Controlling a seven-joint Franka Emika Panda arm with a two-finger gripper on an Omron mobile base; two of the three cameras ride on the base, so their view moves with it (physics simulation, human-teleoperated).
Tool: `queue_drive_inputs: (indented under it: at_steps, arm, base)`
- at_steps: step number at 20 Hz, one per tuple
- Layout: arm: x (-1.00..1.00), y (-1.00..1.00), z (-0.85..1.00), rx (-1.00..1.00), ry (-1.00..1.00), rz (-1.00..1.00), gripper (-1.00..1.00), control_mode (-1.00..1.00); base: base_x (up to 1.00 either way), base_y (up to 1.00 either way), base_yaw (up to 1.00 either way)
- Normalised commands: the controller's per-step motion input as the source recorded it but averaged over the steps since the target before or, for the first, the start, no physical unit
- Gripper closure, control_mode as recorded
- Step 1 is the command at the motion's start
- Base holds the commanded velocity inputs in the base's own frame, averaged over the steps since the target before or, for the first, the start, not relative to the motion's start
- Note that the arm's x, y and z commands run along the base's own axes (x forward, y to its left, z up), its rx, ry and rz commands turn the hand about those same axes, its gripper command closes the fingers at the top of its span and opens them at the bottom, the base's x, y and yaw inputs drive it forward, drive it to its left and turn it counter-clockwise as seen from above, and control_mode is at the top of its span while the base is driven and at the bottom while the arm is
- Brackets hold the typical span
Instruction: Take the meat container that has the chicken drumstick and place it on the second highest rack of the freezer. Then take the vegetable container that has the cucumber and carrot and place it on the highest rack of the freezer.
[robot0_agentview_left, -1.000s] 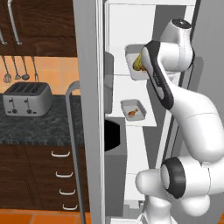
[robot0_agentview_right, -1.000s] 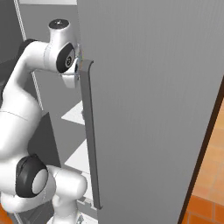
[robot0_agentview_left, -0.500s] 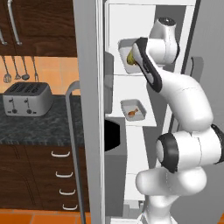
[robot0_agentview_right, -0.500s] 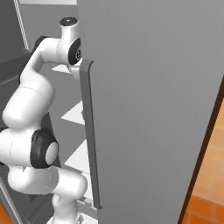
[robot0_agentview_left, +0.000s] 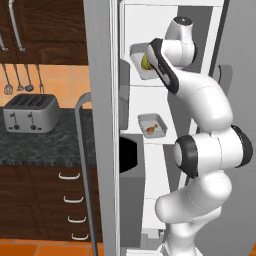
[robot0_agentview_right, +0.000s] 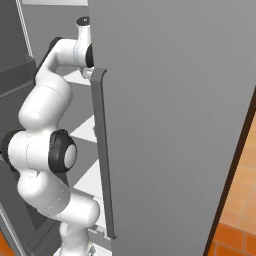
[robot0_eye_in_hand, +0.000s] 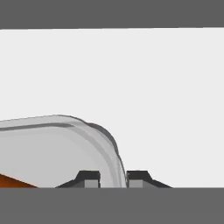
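Observation:
The freezer (robot0_agentview_left: 172, 20) stands open, white inside. My arm reaches into its upper part. The vegetable container (robot0_agentview_left: 138, 59), a grey tray, hangs tilted just above a high white shelf, with the yellow-green cucumber (robot0_agentview_left: 146, 61) in it. In the hand view my gripper (robot0_eye_in_hand: 113, 178) is shut on that tray's rim (robot0_eye_in_hand: 105, 144), and an orange bit of the carrot (robot0_eye_in_hand: 13, 182) shows at the lower left. One shelf lower sits the meat container (robot0_agentview_left: 152, 125) with the chicken drumstick (robot0_agentview_left: 151, 129) inside.
The grey freezer door (robot0_agentview_right: 175, 125) with its long bar handle (robot0_agentview_right: 102, 150) stands close on the arm's right. Left of the freezer, a dark counter (robot0_agentview_left: 45, 145) carries a toaster (robot0_agentview_left: 30, 112), with drawers below and utensils (robot0_agentview_left: 17, 80) hanging above.
The arm has swung upward and to the left, carrying the vegetable container up and deeper toward the high shelf. The meat container has stayed put.

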Motion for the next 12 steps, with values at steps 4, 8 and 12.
queue_drive_inputs:
  at_steps: [4,8,12]
  arm:
    - [0.32,0.00,-0.11,0.00,0.00,-0.03,1.00,-1.00]
    - [0.20,0.01,-0.11,0.00,0.00,-0.05,1.00,-1.00]
    - [0.25,0.00,-0.12,0.00,0.00,-0.09,1.00,-1.00]
  base:
    - [0.00,0.00,0.00]
    - [0.00,0.00,0.00]
    - [0.00,0.00,0.00]
